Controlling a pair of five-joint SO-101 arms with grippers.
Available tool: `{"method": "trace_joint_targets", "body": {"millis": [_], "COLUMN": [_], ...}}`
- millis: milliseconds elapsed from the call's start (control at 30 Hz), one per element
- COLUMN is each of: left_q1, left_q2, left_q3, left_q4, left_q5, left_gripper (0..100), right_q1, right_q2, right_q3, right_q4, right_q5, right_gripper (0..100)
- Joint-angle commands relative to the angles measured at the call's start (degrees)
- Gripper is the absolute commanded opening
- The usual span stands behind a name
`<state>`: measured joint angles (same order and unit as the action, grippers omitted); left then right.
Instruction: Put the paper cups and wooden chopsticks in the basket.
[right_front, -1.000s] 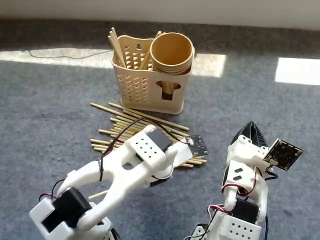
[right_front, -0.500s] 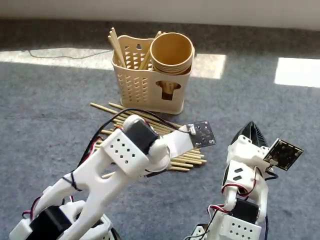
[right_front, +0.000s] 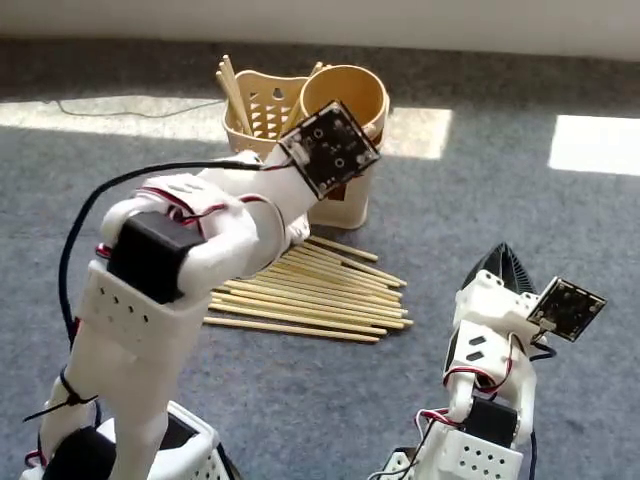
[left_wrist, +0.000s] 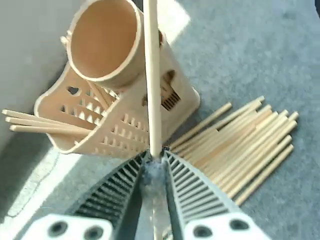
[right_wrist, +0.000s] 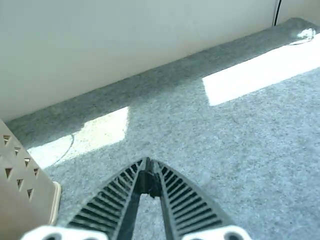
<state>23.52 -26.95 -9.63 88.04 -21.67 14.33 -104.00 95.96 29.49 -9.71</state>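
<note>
One chopstick (left_wrist: 152, 75) is pinched at the tip of the left end effector (left_wrist: 156, 156), jaws narrowed onto its near end. The stick runs straight out from the jaws, and in the left wrist view it crosses the basket (left_wrist: 125, 130) and the rim of the paper cups (left_wrist: 102, 37). Its far end runs out of the picture, so I cannot tell whether it is over or inside the basket.

High view: left arm raised, wrist close against the front of the basket (right_front: 255, 110), which stands upright on the grey carpeted tabletop (right_front: 500, 200). Paper cups (right_front: 348, 85) nested as one stack in the basket's right-hand part, mouth up. A few chopsticks (right_front: 232, 85) already stand in the left-hand part, leaning out over the rim.

Loose chopsticks (right_front: 310, 295) lie as a flat bundle on the tabletop just in front of the basket, roughly parallel, partly under the left arm. The left wrist view shows the same bundle (left_wrist: 240, 145) beside the basket's base.

Right arm folded low, well apart from the basket and bundle. Right end effector (right_wrist: 148, 167) closed on nothing, tips touching, aimed over bare carpet toward the wall (right_wrist: 125, 40). A basket corner (right_wrist: 20, 190) shows at the edge of the right wrist view.

Sunlit patches (right_front: 595, 140) lie on the carpet behind.
</note>
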Motion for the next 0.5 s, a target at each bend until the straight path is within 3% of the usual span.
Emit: {"method": "trace_joint_targets", "body": {"millis": [0, 467], "left_q1": [-2.95, -12.97], "left_q2": [-1.45, -1.36], "left_q3": [-4.62, 6.64], "left_q4": [-8.62, -50.81], "left_q5": [2.02, 21.63], "left_gripper": [1, 1], "right_q1": [0.57, 0.48], "right_q2": [-0.40, -0.40], "right_q3": [4.88, 4.88], "right_q4": [-1.54, -1.54], "right_q5": [-0.35, -0.35], "right_gripper": [0.6, 0.6]}}
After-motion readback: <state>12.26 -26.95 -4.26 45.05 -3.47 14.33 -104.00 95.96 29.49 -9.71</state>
